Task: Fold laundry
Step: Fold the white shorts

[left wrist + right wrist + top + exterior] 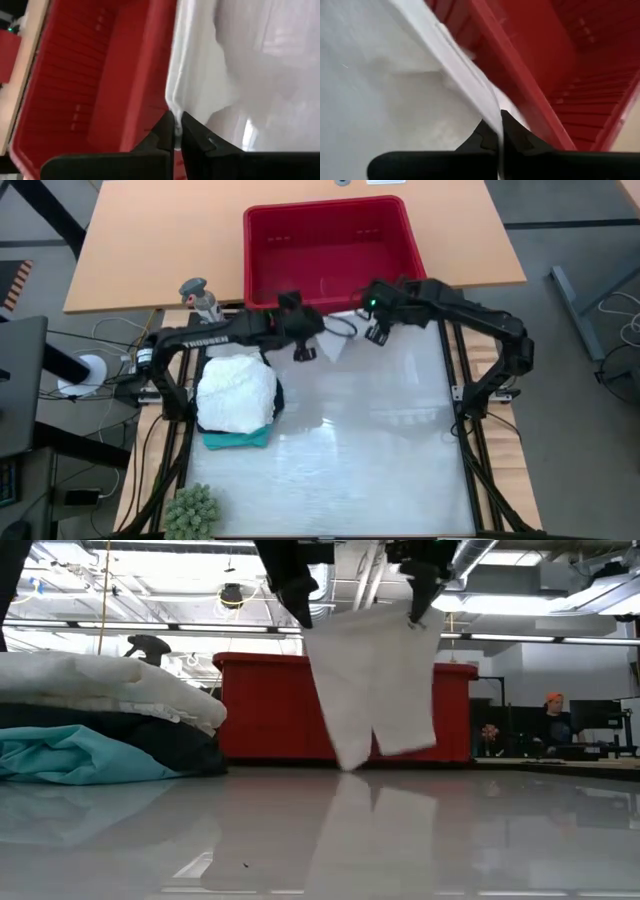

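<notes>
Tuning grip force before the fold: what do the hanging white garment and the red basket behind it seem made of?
Hanging white garment: looks like thin, soft woven or knit cloth with a matte finish; it drapes limp and creases where both grippers' fingers pinch its top edge. Red basket: apparently rigid moulded plastic, slightly glossy, with ribbed straight walls.

Overhead looks straight down, low looks level across the table, wrists close up; all share the red basket (328, 242).

White garment (375, 680) hangs before red basket (270, 705).
</notes>
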